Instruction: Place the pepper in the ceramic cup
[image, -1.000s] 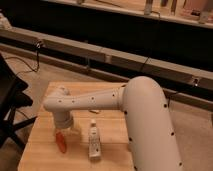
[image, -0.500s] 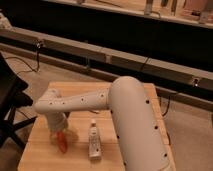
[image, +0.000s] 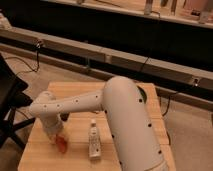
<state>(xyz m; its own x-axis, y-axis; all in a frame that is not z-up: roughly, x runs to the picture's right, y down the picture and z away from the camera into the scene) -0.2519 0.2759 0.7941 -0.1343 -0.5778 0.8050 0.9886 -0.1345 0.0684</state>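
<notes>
**Q:** Since half a second ago, what changed?

**A:** Arm swung further toward the table's near-left corner and dropped lower. White arm (image: 95, 102) now reaches across the wooden table (image: 77, 90) from the big shoulder housing on the right. Gripper (image: 56, 136) sits low over the front-left area, right above the pepper (image: 61, 145).

**Q:** Pepper position relative to the gripper?

**A:** Directly under and slightly toward the near edge of it. Small orange-red shape on the tabletop, upper part covered by the wrist end. Looks touching or nearly so; can't separate them.

**Q:** Holding it?

**A:** Cannot tell. The wrist blocks the view, so contact versus grasp is unresolved.

**Q:** Anything else nearby?

**A:** White plastic bottle (image: 93, 141) lying on the table just right of the pepper, cap end pointing away from the camera, apart from the gripper. Dark round object (image: 142, 95) shows past the arm's shoulder at the far right side of the table, mostly hidden; can't identify it. Ceramic cup isn't visible from this view.
</notes>
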